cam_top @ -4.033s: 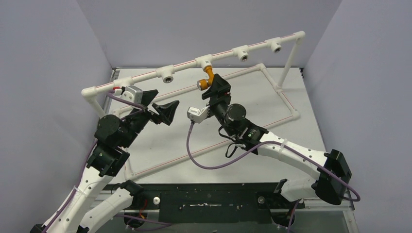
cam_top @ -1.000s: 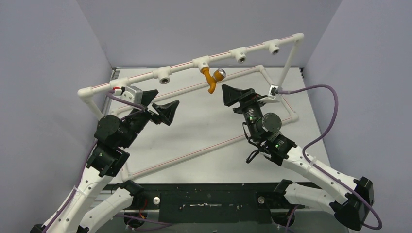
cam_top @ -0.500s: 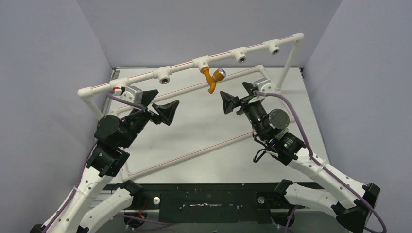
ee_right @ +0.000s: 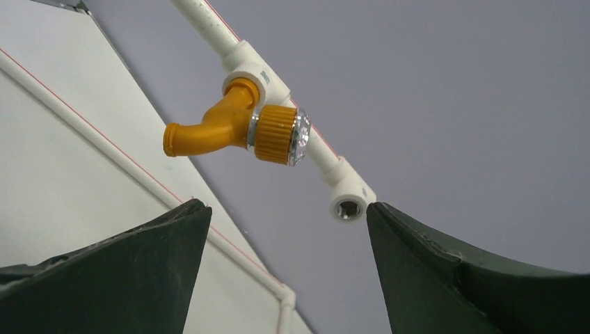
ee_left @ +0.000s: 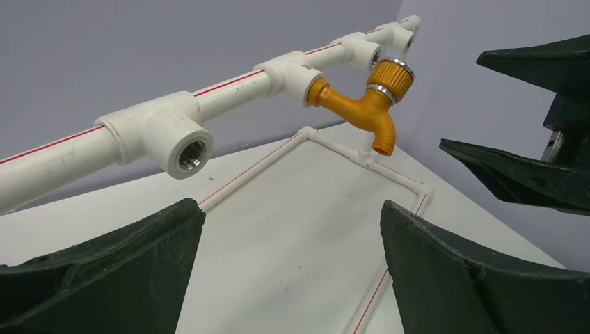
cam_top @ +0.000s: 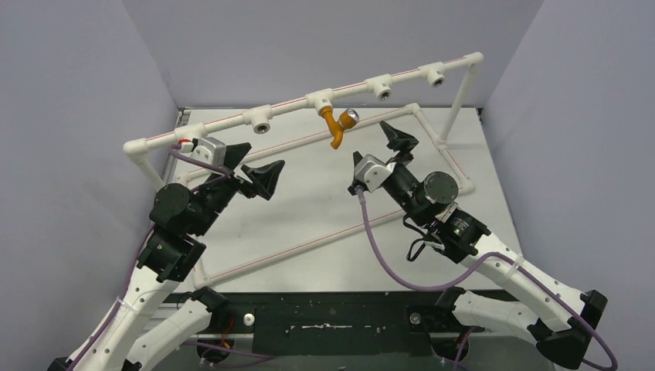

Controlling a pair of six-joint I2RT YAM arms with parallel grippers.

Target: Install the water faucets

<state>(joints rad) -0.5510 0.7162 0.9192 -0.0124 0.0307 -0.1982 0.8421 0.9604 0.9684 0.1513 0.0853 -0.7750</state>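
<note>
One orange-brass water faucet [cam_top: 337, 124] is seated in the middle tee of the raised white pipe rail [cam_top: 208, 130], spout hanging down and silvery knob end to the right. It also shows in the left wrist view [ee_left: 362, 104] and the right wrist view [ee_right: 233, 129]. My right gripper [cam_top: 390, 151] is open and empty, just right of and below the faucet, not touching it. My left gripper [cam_top: 259, 166] is wide open and empty, left of the faucet. Between its fingertips [ee_left: 292, 212] only the table shows; the right gripper's gap [ee_right: 289, 209] is also bare.
Open tee sockets sit along the rail: one left of the faucet [cam_top: 263, 121], two to its right [cam_top: 382, 85] [cam_top: 436, 74]. A white pipe frame with red lines [cam_top: 456, 166] lies on the table. The right arm's purple cable [cam_top: 386, 259] loops over the table. Grey walls enclose three sides.
The right gripper, on the faucet four seconds ago, is off it. Over the last second its wrist rolled, swinging its camera from right to left. The left arm has not moved.
</note>
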